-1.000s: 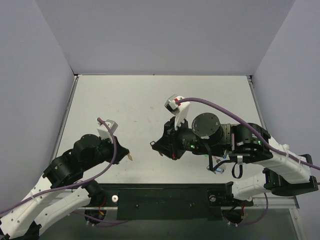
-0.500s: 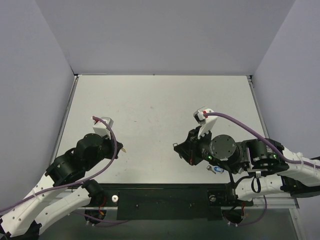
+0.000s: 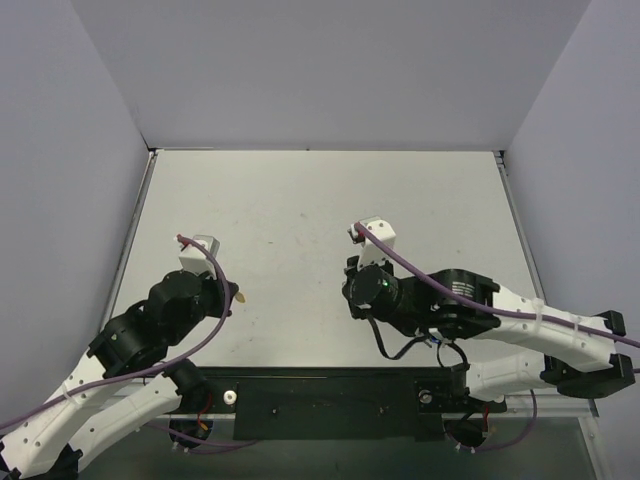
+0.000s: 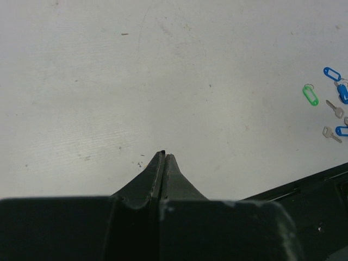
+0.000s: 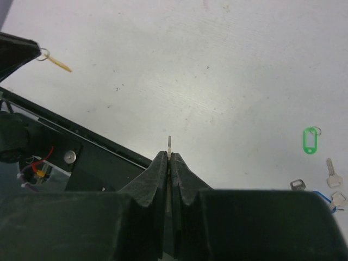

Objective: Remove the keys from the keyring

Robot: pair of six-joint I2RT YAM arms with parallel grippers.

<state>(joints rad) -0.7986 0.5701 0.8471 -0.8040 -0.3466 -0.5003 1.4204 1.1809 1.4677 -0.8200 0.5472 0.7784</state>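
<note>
The left fingers [image 4: 163, 156] are fully closed on the keyring [image 5: 43, 53], from which the yellow-capped key [image 5: 58, 63] projects above the counter [image 5: 217, 65]. The right fingers [image 5: 164, 161] are fully closed on a thin silver key blade [image 5: 169, 142]. A green tag [image 5: 310, 140] and loose keys [image 5: 331, 173] lie on the counter.

A: From where does the top view look?
B: From high behind both arm bases [image 3: 188, 428], down over the whole table [image 3: 300, 200].
A: And the wrist views?
B: Each looks close along its own fingers, left gripper [image 4: 164, 155] and right gripper [image 5: 169, 155], onto the tabletop. Both share the green key tag [image 4: 310, 95]; the right wrist view also takes in the left gripper's tip.
</note>
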